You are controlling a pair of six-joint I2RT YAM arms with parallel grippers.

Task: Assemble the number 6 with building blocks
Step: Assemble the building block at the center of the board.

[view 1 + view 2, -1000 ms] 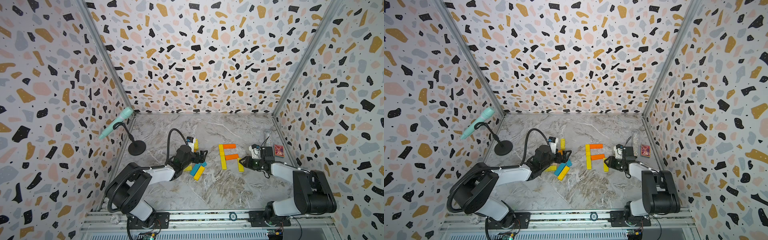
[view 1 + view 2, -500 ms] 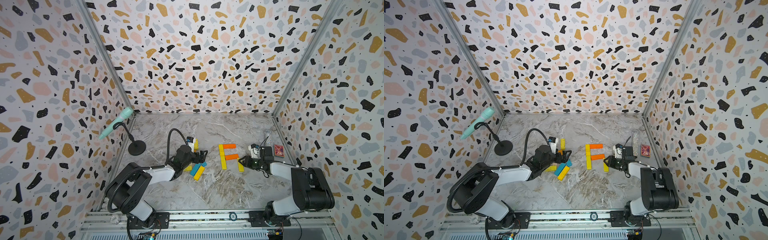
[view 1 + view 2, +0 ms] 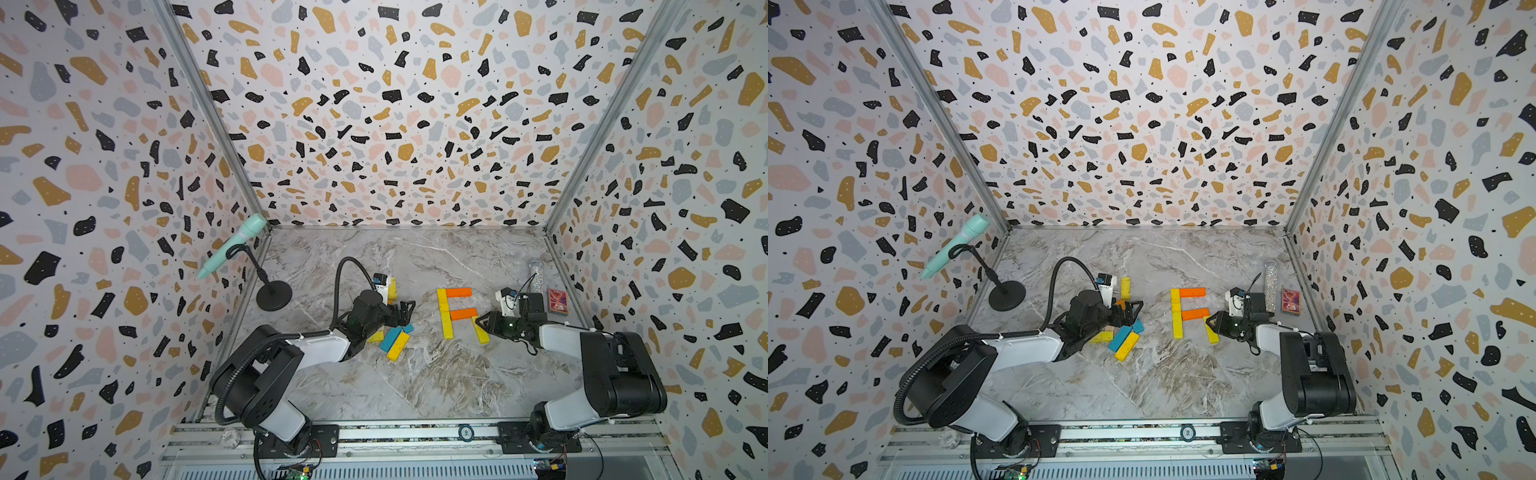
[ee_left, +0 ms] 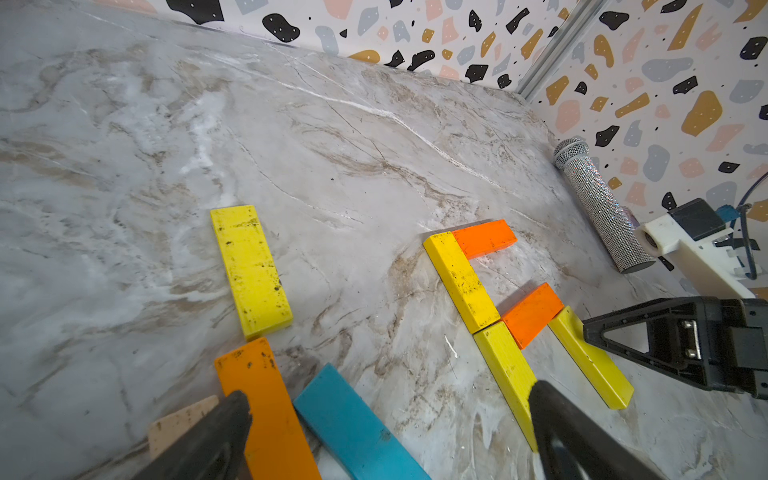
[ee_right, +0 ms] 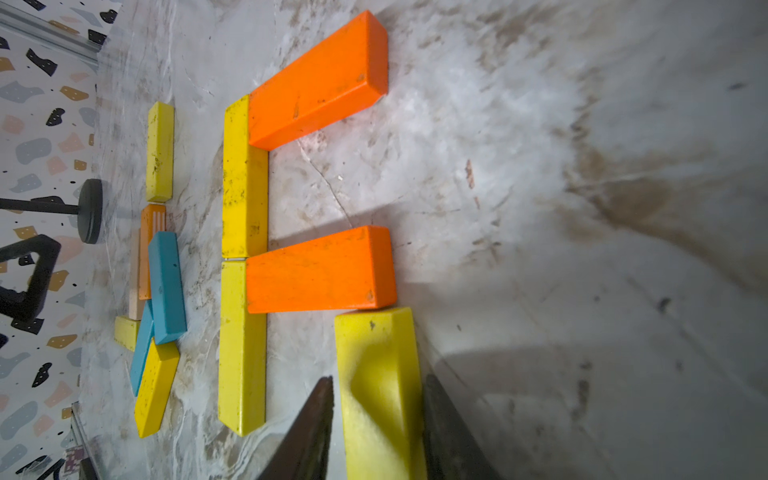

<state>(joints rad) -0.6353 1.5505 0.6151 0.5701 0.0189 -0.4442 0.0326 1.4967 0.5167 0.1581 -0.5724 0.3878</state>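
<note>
1. Marble-look grey table (image 3: 415, 374) veined with brown sits inside terrazzo-print walls (image 3: 395, 104). Only the top views take in the mint microphone (image 3: 232, 245) on its black stand (image 3: 273, 296) and the red patterned card box (image 3: 557, 300) behind the right pincer (image 3: 478, 321).
2. That pincer's own wrist view shows what the top views leave too small. It is partly closed, with dark tapered fingers (image 5: 316, 428) tight against both long sides of a yellow plank (image 5: 378, 353) lying flat on the table.
3. Just past its tips, the plank's far end meets the lower orange bar (image 5: 320, 270) of the unfinished number 6 (image 3: 444, 316): two yellow planks end to end, with two orange bars branching sideways.
4. Left pincer (image 4: 390, 395) gapes wide with nothing in it. Between its fingers lie loose building blocks (image 4: 349, 424), an orange and a teal plank. A pale bare-wood plank (image 4: 178, 424) lies outside one finger and a scuffed yellow one lies ahead.
5. Left wrist view alone resolves the sequinned silver microphone (image 4: 602, 208) with its mesh head.
6. Every plank is a flat rectangular slab, its matte paint flecked with dark chips.
</note>
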